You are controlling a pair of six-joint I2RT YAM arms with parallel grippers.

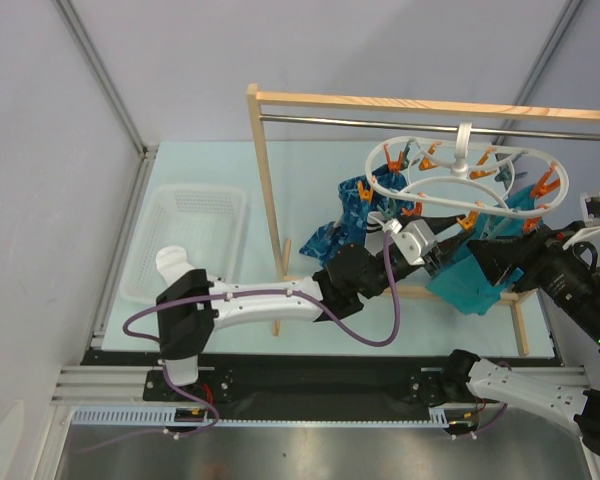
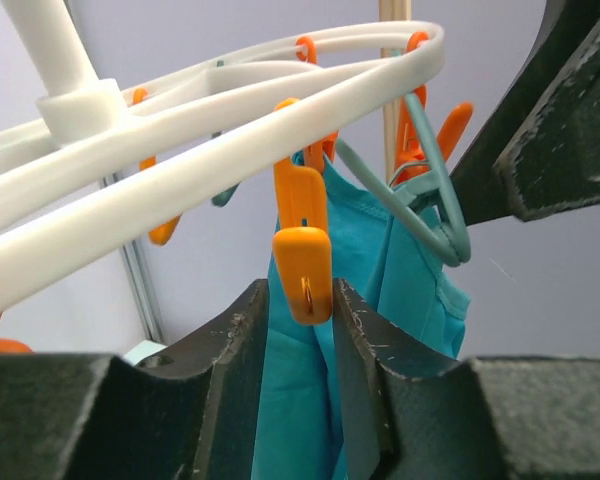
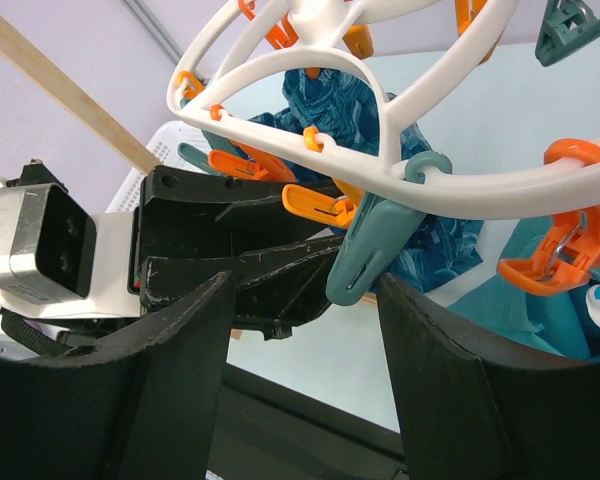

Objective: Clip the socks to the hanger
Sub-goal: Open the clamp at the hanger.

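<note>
- pale tabletop, hanger hung off the rack toward its far right corner; no socks in sight.
- left gripper narrowed around an orange clip, grip unclear; right gripper part open, empty.
- squeeze it squarely or it'll probably twist out.

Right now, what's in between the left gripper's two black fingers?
An orange clip hanging from the white hanger sits between the fingers of the left gripper, with teal cloth behind it. The left wrist view shows it.
</note>
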